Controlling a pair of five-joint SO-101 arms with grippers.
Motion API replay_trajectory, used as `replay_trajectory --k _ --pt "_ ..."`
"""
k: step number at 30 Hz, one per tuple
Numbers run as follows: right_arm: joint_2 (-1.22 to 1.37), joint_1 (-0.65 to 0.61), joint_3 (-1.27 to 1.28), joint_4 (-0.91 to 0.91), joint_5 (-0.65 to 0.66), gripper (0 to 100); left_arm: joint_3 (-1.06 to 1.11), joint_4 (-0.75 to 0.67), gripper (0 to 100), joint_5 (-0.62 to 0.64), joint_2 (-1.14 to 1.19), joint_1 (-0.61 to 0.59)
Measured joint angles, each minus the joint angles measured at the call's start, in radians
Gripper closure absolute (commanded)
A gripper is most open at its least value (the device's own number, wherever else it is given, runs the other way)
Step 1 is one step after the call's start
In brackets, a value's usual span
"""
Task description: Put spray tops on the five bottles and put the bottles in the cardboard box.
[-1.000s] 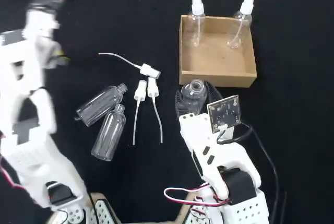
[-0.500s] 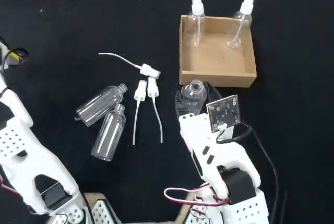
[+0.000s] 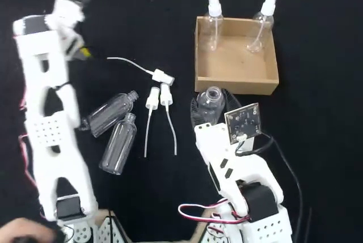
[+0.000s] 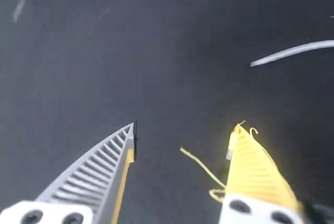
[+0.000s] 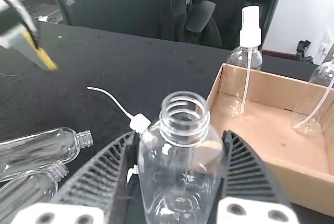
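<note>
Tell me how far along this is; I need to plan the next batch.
Done: two capped bottles stand in the cardboard box. In hand: the right pincer grips a third bottle upright, uncapped, just outside the box. Remaining: two bare bottles lie on the table beside three loose spray tops; the left pincer is open, holding nothing.
</note>
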Motion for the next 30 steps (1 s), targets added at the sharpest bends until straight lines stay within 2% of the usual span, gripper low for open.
replay_trajectory --k 4,12,21,30 --pt "0.000 0.000 0.000 0.000 0.000 80.8 -0.015 0.000 72 -0.117 0.023 0.083" --pt "0.000 0.000 0.000 0.000 0.000 80.8 -0.017 0.000 72 -0.198 0.025 0.132" --pt "0.000 0.000 0.000 0.000 0.000 80.8 -0.017 -0.077 72 -0.213 0.146 0.155" --pt "0.000 0.000 0.000 0.000 0.000 80.8 -0.017 -0.094 72 -0.213 0.178 0.187"
